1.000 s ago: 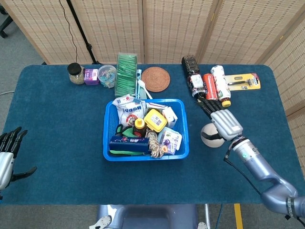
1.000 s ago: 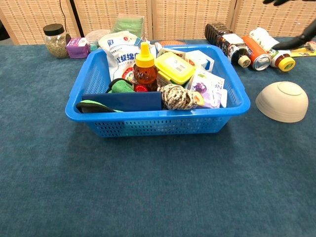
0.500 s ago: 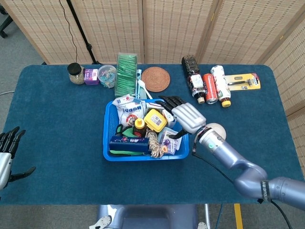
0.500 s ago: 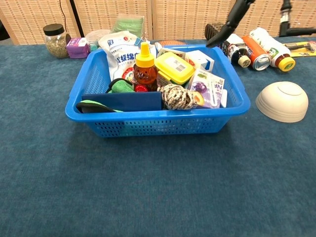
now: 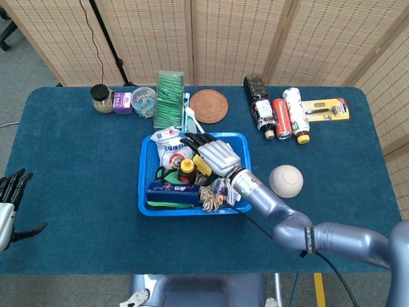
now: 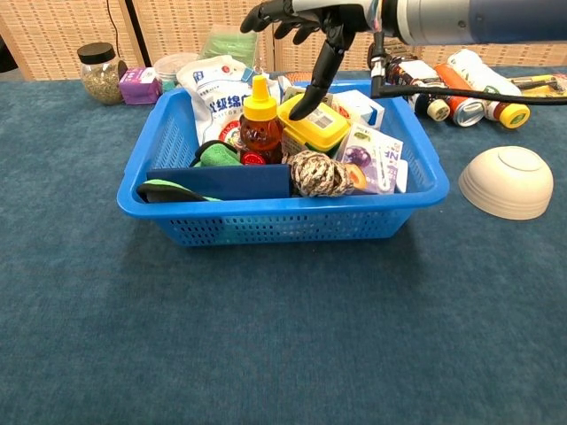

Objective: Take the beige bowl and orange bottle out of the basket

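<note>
Orange bottle (image 6: pixel 260 117) in basket (image 6: pixel 283 217) — right hand (image 6: pixel 306 18) above

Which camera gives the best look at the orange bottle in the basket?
The chest view: the orange bottle stands upright in the blue basket, seen side-on with its yellow cap clear. In the head view it shows only from above, crowded by the right hand.

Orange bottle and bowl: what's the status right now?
Right hand open above basket. Left hand open, idle. Beige bowl out, upside down. Orange bottle upright inside, ungrasped.
</note>
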`<act>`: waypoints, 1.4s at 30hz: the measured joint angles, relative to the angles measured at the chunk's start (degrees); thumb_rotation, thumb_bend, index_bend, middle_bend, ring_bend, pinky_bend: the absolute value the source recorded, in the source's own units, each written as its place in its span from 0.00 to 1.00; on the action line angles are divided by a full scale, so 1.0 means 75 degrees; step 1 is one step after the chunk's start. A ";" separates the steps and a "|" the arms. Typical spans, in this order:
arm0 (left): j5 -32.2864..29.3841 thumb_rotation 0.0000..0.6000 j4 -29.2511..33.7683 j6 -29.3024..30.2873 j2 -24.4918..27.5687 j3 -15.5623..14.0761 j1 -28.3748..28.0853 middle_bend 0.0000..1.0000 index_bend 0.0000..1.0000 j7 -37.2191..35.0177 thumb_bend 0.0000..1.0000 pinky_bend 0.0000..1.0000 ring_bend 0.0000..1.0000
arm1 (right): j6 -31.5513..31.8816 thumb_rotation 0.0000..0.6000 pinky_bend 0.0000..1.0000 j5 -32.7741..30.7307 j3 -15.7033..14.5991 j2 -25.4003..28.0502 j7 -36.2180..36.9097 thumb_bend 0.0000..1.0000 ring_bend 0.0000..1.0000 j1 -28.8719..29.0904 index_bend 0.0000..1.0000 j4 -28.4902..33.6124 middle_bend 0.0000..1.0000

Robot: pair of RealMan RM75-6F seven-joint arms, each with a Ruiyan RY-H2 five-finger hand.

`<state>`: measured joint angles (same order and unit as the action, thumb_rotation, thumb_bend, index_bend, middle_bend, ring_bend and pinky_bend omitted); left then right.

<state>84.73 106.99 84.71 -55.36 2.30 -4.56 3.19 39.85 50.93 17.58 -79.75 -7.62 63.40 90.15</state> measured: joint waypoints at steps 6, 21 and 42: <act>-0.0132 1.00 -0.0012 -0.0074 0.0007 0.0045 -0.0036 0.00 0.00 -0.0004 0.06 0.00 0.00 | 0.0067 1.00 0.17 -0.0150 -0.0033 -0.0634 -0.0081 0.00 0.00 0.0215 0.00 -0.0603 0.00; -0.0303 1.00 -0.0027 -0.0115 0.0039 0.0115 -0.0056 0.00 0.00 -0.0085 0.06 0.00 0.00 | 0.0494 1.00 0.39 0.0287 -0.0096 -0.1530 -0.0084 0.00 0.25 0.0332 0.30 -0.1573 0.26; -0.0264 1.00 -0.0033 -0.0101 0.0057 0.0099 -0.0046 0.00 0.00 -0.0134 0.06 0.00 0.00 | 0.1183 1.00 0.66 0.1039 -0.0157 -0.2027 -0.0138 0.31 0.50 0.0002 0.53 -0.1921 0.51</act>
<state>82.75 106.74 83.96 -54.94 3.04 -4.91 2.19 48.73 58.72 16.40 -94.95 -8.66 63.42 75.74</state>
